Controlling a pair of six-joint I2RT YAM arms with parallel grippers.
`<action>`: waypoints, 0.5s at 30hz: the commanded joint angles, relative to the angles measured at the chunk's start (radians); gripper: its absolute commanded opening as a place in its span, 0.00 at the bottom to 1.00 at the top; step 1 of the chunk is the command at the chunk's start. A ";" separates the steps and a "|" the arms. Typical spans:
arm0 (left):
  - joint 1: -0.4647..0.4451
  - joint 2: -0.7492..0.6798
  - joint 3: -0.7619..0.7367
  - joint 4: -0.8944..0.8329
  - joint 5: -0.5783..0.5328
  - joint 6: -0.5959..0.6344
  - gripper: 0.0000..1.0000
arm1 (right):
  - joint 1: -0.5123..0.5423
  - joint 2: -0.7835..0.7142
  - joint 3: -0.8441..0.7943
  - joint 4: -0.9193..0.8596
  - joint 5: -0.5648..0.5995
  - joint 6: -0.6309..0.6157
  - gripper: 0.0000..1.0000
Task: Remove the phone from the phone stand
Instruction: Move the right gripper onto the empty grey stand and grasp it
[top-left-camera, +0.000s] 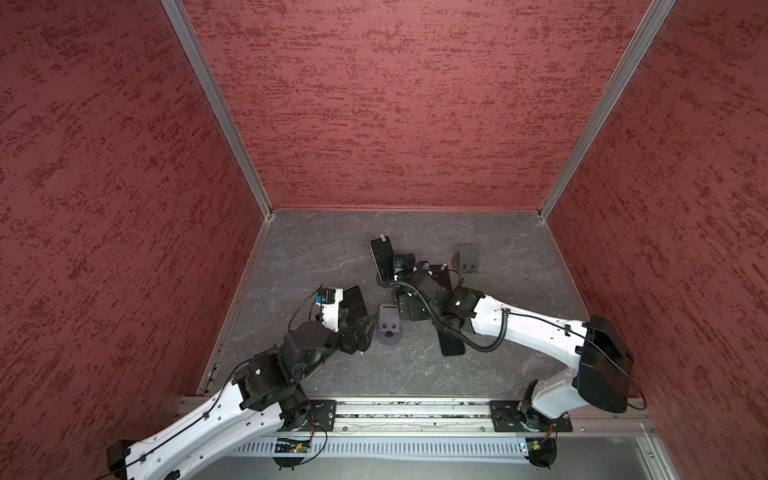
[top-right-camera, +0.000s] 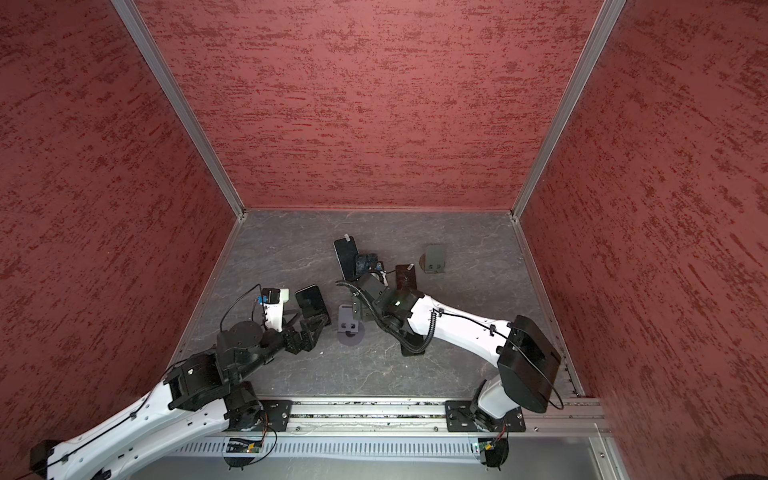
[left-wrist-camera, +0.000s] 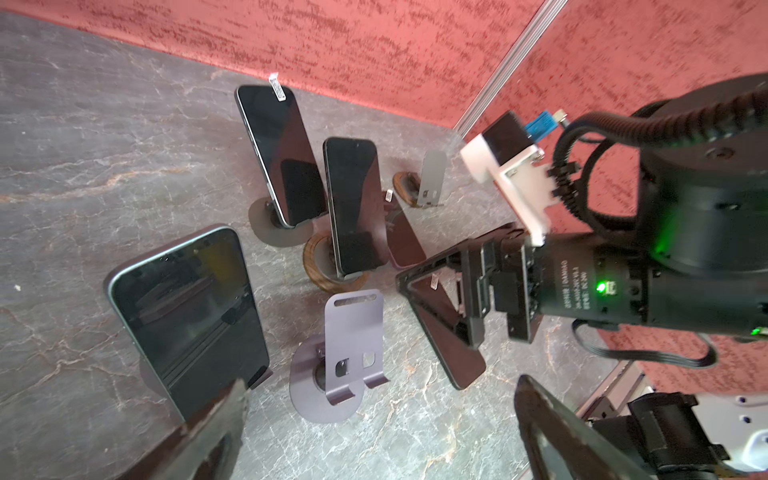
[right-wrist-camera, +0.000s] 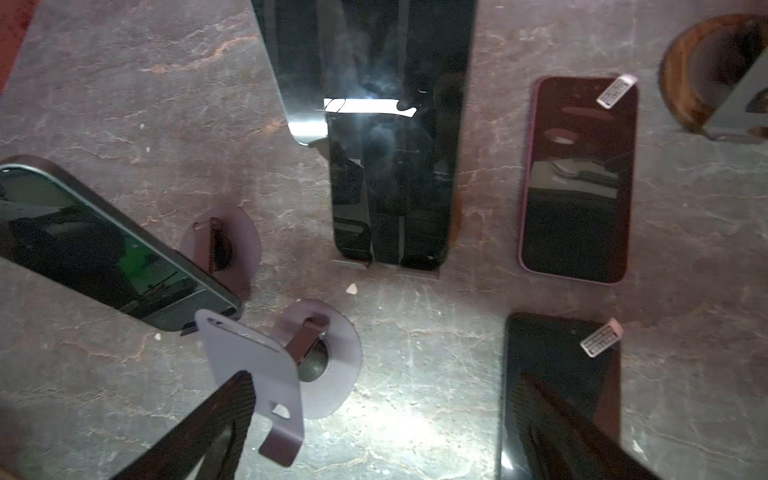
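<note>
Three dark phones lean on phone stands. A green-edged phone (top-left-camera: 354, 300) (left-wrist-camera: 187, 316) is nearest my left gripper (top-left-camera: 368, 330) (left-wrist-camera: 378, 419), which is open, low beside it and holds nothing. A second phone (left-wrist-camera: 353, 208) (right-wrist-camera: 390, 178) rests on a wooden-based stand (left-wrist-camera: 320, 266). The third phone (top-left-camera: 382, 257) (left-wrist-camera: 278, 153) leans on a grey stand behind it. My right gripper (top-left-camera: 405, 305) (right-wrist-camera: 386, 419) is open and empty, pointing down over bare table beside an empty grey phone stand (top-left-camera: 388, 324) (right-wrist-camera: 257, 374).
Two phones lie flat on the marble table (top-left-camera: 316, 257): a purple-edged phone (right-wrist-camera: 577, 178) and a dark phone (right-wrist-camera: 557, 374) partly under my right fingers. Another empty stand (top-left-camera: 468, 259) with a wooden base is at the back right. Red walls close three sides.
</note>
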 joint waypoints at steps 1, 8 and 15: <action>-0.003 -0.020 -0.015 -0.026 0.000 -0.006 1.00 | 0.025 0.043 0.049 0.053 -0.033 -0.007 0.99; -0.002 -0.024 -0.018 -0.047 -0.002 -0.011 1.00 | 0.066 0.170 0.161 0.013 -0.015 -0.007 0.98; -0.003 -0.048 -0.034 -0.061 -0.009 -0.009 1.00 | 0.096 0.274 0.253 -0.076 0.050 0.024 0.94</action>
